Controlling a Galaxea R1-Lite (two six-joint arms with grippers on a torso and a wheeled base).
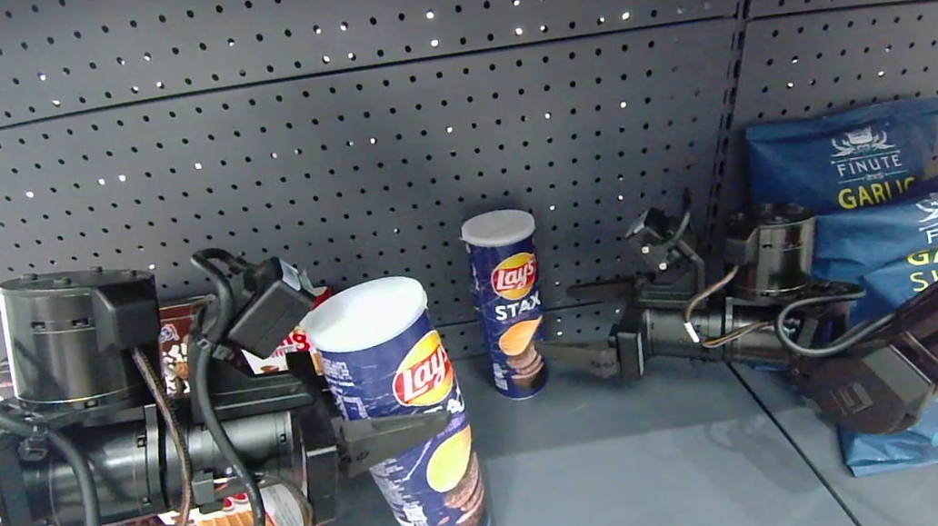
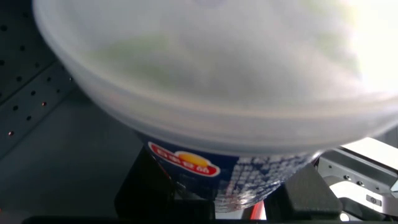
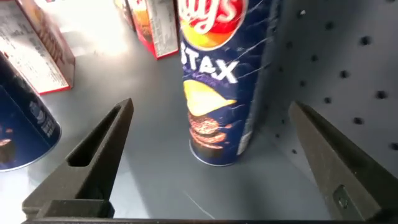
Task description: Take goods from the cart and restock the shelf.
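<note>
A blue chip can [image 1: 404, 419] with a white lid leans slightly at the front of the shelf [image 1: 646, 477]. My left gripper [image 1: 401, 428] is shut on its middle from the left. In the left wrist view the can's lid [image 2: 217, 74] is close up. I cannot tell whether its base touches the shelf. A second, identical can [image 1: 510, 303] stands upright against the pegboard. My right gripper [image 1: 579, 325] is open just right of it, apart from it. In the right wrist view this can [image 3: 217, 81] stands just beyond the spread fingers [image 3: 93, 168] of the right gripper [image 3: 211, 180].
Red snack boxes [image 1: 240, 524] lie behind and under the left arm, seen also as boxes [image 3: 37, 37] in the right wrist view. Blue garlic chip bags [image 1: 868, 161] stand at the right past a shelf seam. The pegboard wall [image 1: 413, 124] closes the back.
</note>
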